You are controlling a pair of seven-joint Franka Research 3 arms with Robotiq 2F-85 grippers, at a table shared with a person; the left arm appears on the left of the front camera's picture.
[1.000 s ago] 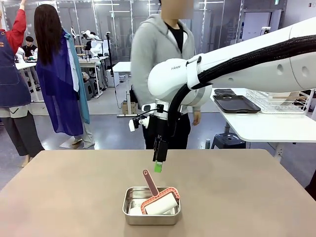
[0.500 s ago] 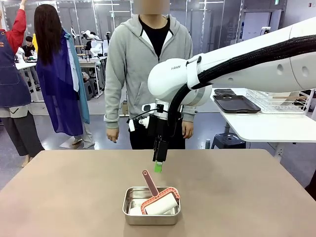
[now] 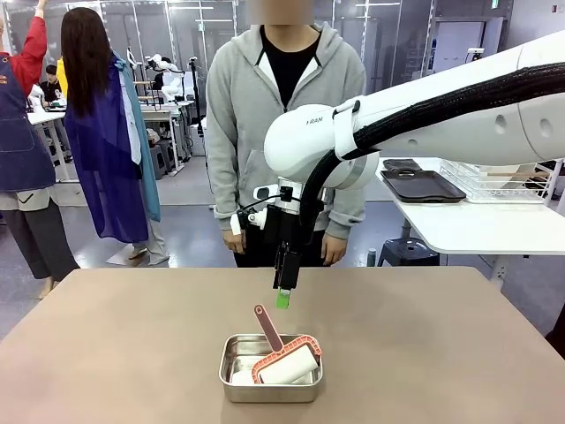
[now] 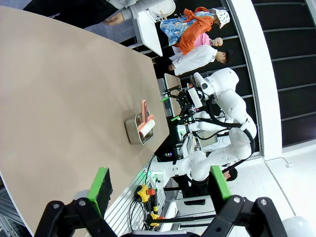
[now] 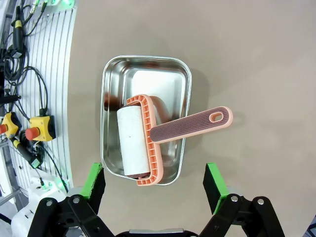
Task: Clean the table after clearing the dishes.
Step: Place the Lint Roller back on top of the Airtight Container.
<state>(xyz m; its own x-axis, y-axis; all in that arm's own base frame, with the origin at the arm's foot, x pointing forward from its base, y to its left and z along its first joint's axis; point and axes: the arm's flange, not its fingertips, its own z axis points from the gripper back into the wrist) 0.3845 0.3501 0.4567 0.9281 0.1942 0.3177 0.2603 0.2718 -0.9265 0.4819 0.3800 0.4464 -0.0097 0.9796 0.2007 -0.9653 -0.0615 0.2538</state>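
The table (image 3: 106,353) carries a small steel pan (image 3: 270,367) near the middle of its near edge. A lint roller (image 3: 287,362) lies in the pan, its white roll inside and its pink handle (image 3: 268,326) slanting up over the far rim toward the far edge. The dark trays (image 3: 422,185) sit on a white side table (image 3: 477,225) off beyond the far right corner, next to a wire rack (image 3: 499,181). The right gripper (image 3: 282,299) hangs above the pan's far rim, touching nothing, jaws spread wide and empty. The left gripper (image 4: 159,185) is held high off one end of the table, jaws wide apart, holding nothing. A person in a grey hoodie (image 3: 284,115) stands at the far edge, hands down.
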